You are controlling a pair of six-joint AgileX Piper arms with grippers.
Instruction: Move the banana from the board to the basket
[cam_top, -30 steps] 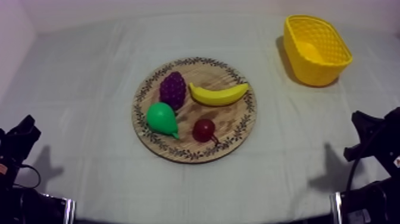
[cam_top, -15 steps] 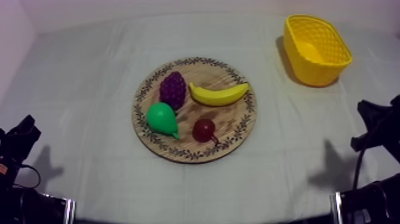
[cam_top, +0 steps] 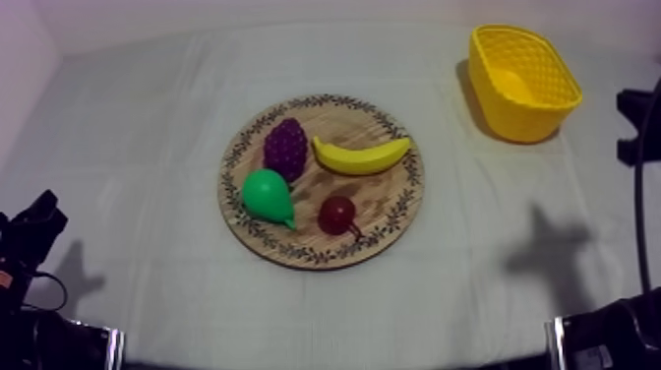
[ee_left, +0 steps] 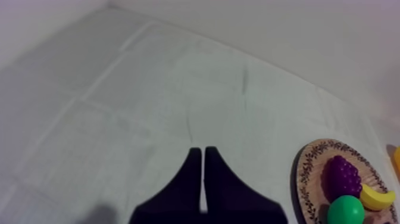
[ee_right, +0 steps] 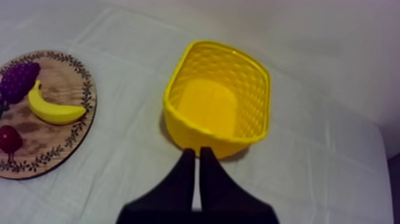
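Banana (cam_top: 361, 155) untouched on the board (cam_top: 411, 187); my right arm (cam_top: 637, 126) has climbed toward the yellow basket (ee_right: 178, 128).

My right gripper (ee_right: 196, 156) is pressed together on nothing and hangs just short of the yellow basket, up from its low rest a second ago. My left gripper (ee_left: 201, 154), also pressed together, sits well left of the board. The banana lies beside the grapes (cam_top: 285, 148), so I judge the reach barely begun. Seen from above the bench (cam_top: 148, 148), my right arm runs out of view.
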